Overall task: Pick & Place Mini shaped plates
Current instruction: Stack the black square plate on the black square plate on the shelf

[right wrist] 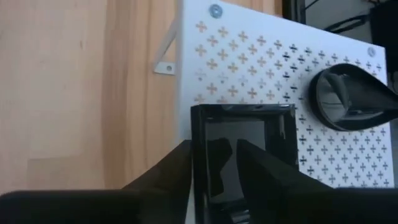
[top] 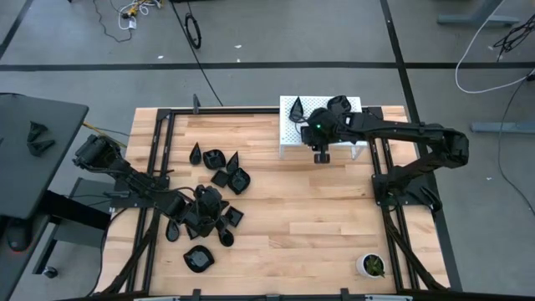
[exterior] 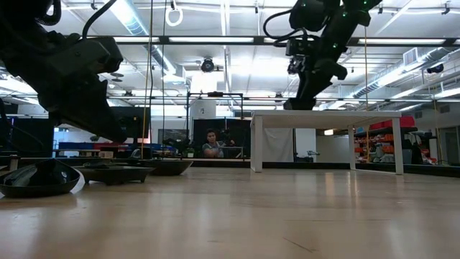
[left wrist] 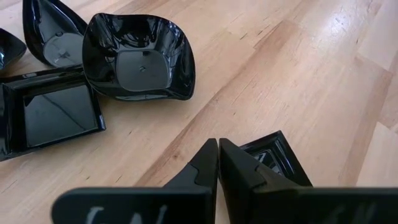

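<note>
**Black square dish at the edge of the white stand**

Black and glossy, a square plate (right wrist: 239, 155) sits between the closing right gripper (right wrist: 214, 163) fingers, at the edge of the perforated white stand (top: 288, 138), probably to be set beside the teardrop plate (right wrist: 351, 99) already there. Well away from the stand, the left gripper (left wrist: 217, 165), fingers closed and empty, hovers over the loose plates (top: 221, 167).

Bright overhead strip lights, glare on glossy black plates (left wrist: 135, 59), blurred foreground hand (left wrist: 217, 163)
</note>
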Motion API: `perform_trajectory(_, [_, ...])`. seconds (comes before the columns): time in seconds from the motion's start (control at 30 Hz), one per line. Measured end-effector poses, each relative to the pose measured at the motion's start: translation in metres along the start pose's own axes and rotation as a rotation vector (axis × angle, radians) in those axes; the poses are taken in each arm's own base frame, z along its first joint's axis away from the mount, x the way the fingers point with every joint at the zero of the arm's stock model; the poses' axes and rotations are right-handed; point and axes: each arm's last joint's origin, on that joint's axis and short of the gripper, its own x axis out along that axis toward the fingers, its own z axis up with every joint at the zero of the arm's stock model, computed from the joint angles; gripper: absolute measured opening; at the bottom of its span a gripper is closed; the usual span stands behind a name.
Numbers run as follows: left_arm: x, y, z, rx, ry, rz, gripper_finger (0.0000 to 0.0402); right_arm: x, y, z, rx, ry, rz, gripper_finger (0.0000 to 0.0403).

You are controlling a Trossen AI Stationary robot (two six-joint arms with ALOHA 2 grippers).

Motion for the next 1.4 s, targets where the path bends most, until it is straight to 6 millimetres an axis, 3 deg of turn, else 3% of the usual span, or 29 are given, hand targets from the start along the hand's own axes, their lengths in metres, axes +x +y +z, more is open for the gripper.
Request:
perform_trajectory(0.3, [0.0,0.0,0.0,0.0,0.0,0.0,0.0018,0.0,-0.014,-0.01,0.044,0.032,-0.021,0.0059])
perform_trajectory(0.53, [0.0,0.0,0.0,0.0,0.0,0.0,0.0018,-0.005,-0.025,-0.023,0.096,0.08,-0.028,0.0038])
perform_trajectory(0.83, [0.0,0.0,0.0,0.0,0.0,0.0,0.0018,-0.008,-0.03,-0.031,0.094,0.115,-0.029,0.0036])
perform_trajectory(1.17, [0.0,0.0,0.0,0.0,0.0,0.0,0.0018,-0.032,-0.023,-0.031,0.073,0.043,-0.02,0.0037])
perform_trajectory(1.4, [0.0,0.0,0.0,0.0,0.0,0.0,0.0018,-0.034,-0.023,-0.031,0.078,0.033,-0.015,0.0075])
